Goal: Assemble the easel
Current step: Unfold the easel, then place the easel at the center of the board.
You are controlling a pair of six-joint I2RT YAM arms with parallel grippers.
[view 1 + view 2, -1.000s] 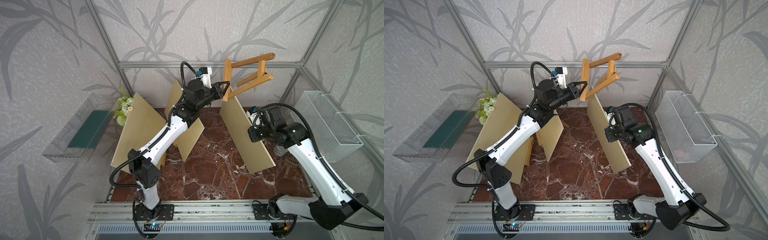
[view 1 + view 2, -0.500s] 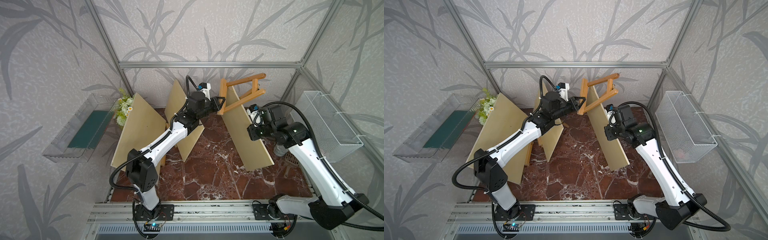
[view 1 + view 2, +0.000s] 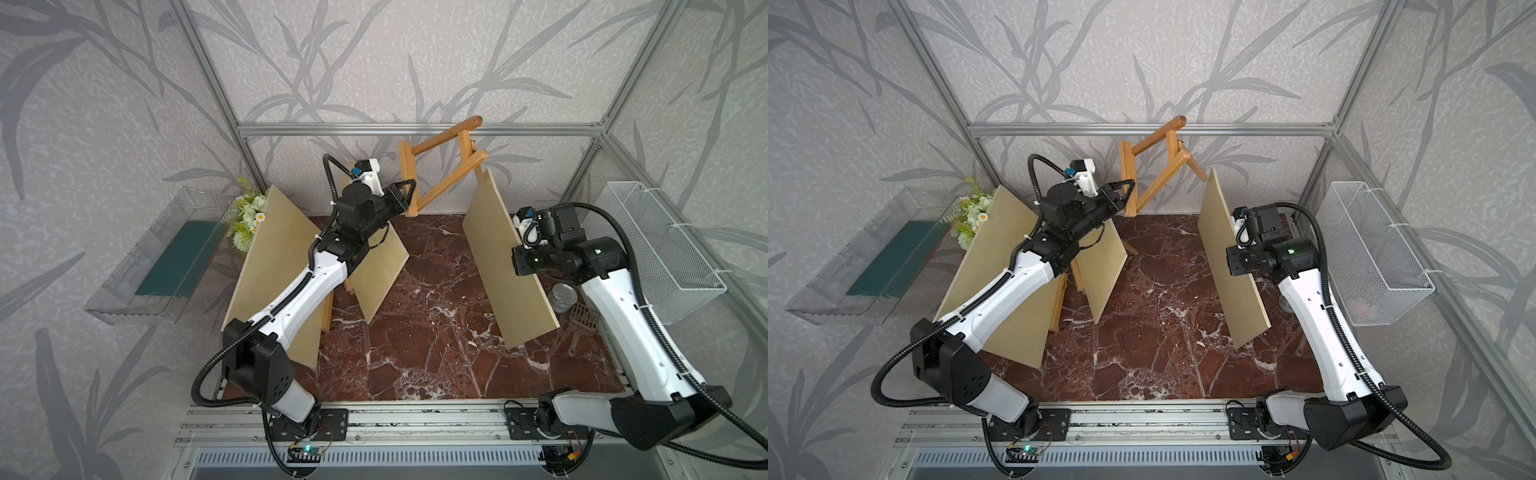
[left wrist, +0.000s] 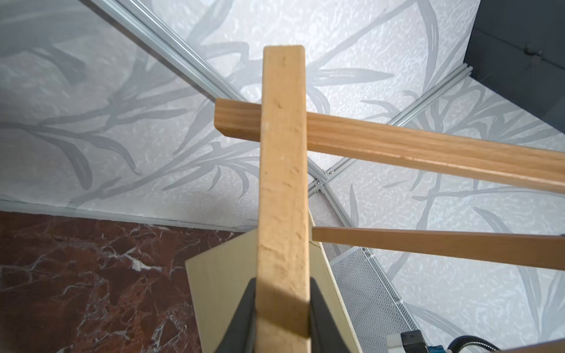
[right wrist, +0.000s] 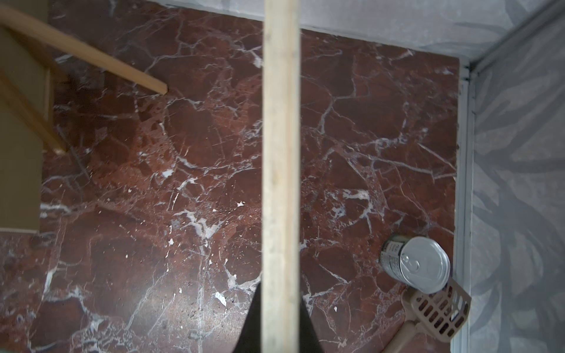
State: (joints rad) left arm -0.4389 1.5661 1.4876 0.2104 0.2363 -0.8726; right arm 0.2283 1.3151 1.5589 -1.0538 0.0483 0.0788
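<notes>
We lift the easel frame (image 3: pixel 451 182) back up, left jaws clamped on its crossbar, right jaws clenched on the board (image 3: pixel 500 257) edge; the frame hangs by the board's top corner, not seated yet.

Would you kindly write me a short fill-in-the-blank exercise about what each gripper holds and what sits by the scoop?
The left gripper is shut on a crossbar of the wooden ____.
The right gripper pinches the edge of a pale ____.
Beside the tan scoop stands a tin ____.
Missing words: easel; board; can.
</notes>
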